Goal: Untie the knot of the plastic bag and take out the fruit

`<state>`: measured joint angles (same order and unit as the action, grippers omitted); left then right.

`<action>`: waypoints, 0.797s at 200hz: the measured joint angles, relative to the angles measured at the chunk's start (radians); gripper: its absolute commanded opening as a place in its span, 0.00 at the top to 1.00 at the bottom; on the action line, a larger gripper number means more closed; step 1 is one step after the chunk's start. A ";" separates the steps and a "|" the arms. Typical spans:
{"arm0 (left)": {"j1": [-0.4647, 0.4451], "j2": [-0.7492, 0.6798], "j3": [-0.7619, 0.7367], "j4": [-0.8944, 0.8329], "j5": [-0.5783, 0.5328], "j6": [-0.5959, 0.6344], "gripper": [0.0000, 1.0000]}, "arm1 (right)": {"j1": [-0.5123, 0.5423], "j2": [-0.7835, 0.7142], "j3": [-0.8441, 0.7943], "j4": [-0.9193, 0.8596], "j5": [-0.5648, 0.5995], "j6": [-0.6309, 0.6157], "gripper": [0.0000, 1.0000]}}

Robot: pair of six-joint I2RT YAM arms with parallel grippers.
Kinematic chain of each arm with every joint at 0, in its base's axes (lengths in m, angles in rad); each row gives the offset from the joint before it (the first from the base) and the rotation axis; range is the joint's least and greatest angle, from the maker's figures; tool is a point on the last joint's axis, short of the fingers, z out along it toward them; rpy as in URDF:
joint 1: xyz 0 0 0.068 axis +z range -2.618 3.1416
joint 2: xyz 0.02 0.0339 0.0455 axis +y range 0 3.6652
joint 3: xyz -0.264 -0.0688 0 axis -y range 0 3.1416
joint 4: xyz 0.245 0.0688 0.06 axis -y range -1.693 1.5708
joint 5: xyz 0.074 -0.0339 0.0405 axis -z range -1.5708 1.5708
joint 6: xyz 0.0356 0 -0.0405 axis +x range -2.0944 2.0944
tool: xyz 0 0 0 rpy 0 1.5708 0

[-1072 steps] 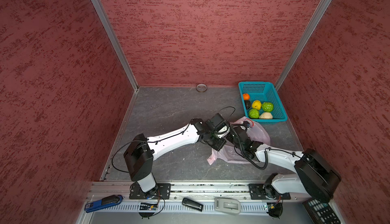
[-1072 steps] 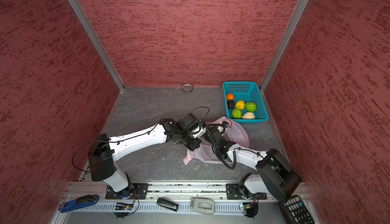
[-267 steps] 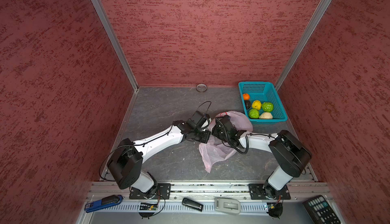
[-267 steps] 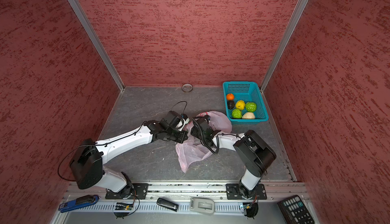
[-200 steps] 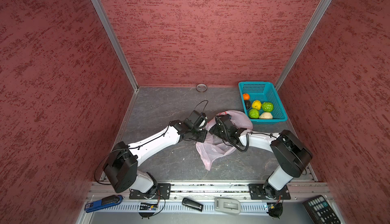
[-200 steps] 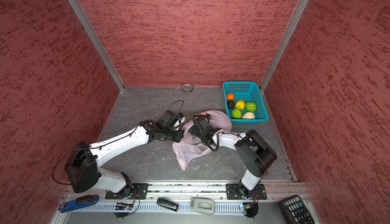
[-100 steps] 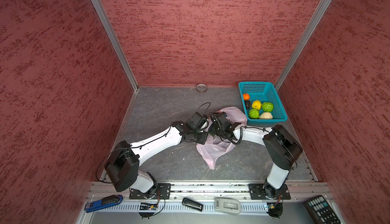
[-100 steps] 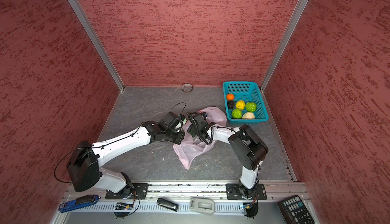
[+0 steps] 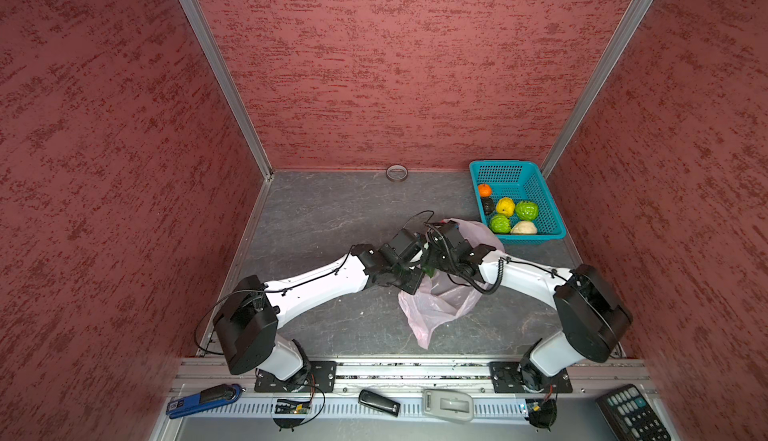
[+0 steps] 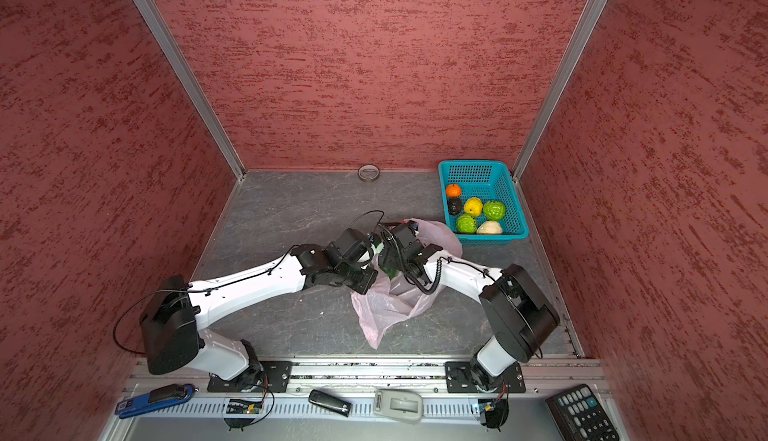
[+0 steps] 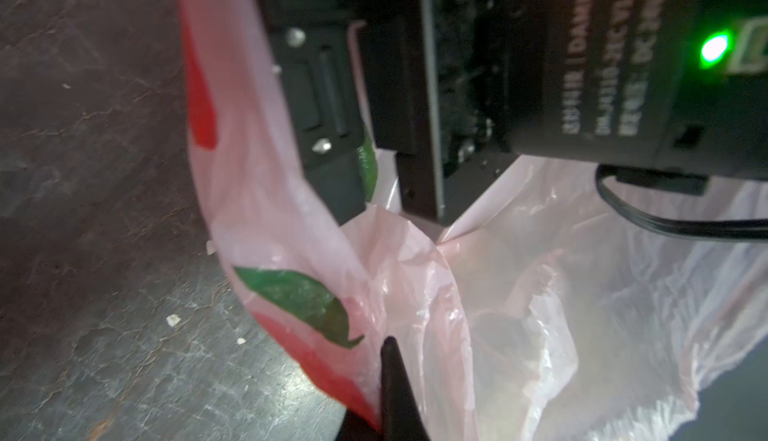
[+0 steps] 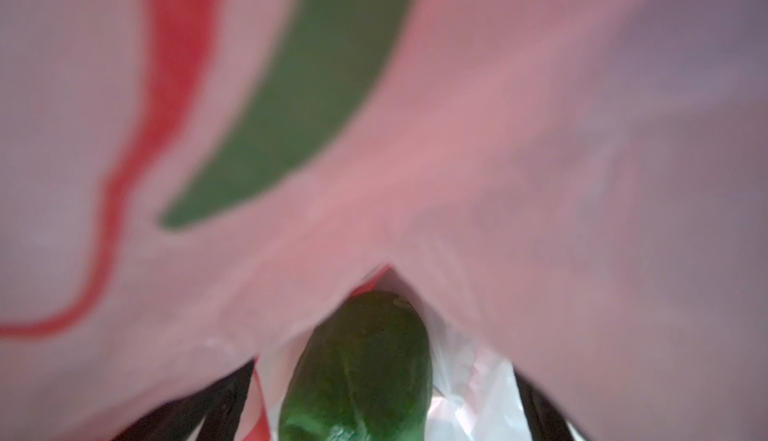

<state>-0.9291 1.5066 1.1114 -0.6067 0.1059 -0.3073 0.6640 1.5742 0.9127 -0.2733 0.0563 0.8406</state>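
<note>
Six fruits sit in the teal perforated basket (image 9: pixel 500 175) at about two o'clock on the floor: an orange fruit (image 9: pixel 484 189), a blackish fruit (image 9: pixel 487 205), a yellow fruit (image 9: pixel 505 206), two bright green bumpy fruits (image 9: pixel 526 210) and a beige fruit (image 9: pixel 523 228). The pale pink plastic bag (image 9: pixel 436 310) lies just right of centre with its mouth gaping; a dark green fruit (image 12: pixel 361 372) is inside it. The left gripper (image 11: pixel 388 347) is pinched tight on the bag's rim, holding the film up. The right gripper (image 12: pixel 363 416) is inside the mouth, its fingers wide apart on either side of the dark green fruit, with plastic in the gaps, so not gripping it. A tape ring (image 9: pixel 397 172) lies at twelve o'clock by the back wall. Compared with half a second ago, the right arm's elbow has swung out toward four o'clock; the basket holds the same six. Since five seconds ago the bag's tail has stretched toward six o'clock.
</note>
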 measured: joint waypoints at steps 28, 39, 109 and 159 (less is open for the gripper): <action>-0.008 0.000 0.000 0.006 -0.003 -0.003 1.00 | -0.001 0.000 -0.008 0.016 -0.048 0.008 0.02; -0.008 0.000 -0.003 0.012 -0.004 -0.007 1.00 | -0.002 0.000 -0.016 0.030 -0.066 0.017 0.02; 0.002 -0.001 -0.065 0.025 -0.007 -0.018 1.00 | -0.003 -0.014 -0.098 0.109 -0.198 0.149 0.14; 0.008 -0.001 -0.077 0.026 -0.007 -0.017 1.00 | -0.003 -0.020 -0.101 0.104 -0.230 0.202 0.14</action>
<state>-0.9207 1.5055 1.0340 -0.5804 0.0990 -0.3244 0.6609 1.5543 0.8112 -0.1696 -0.1734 1.0428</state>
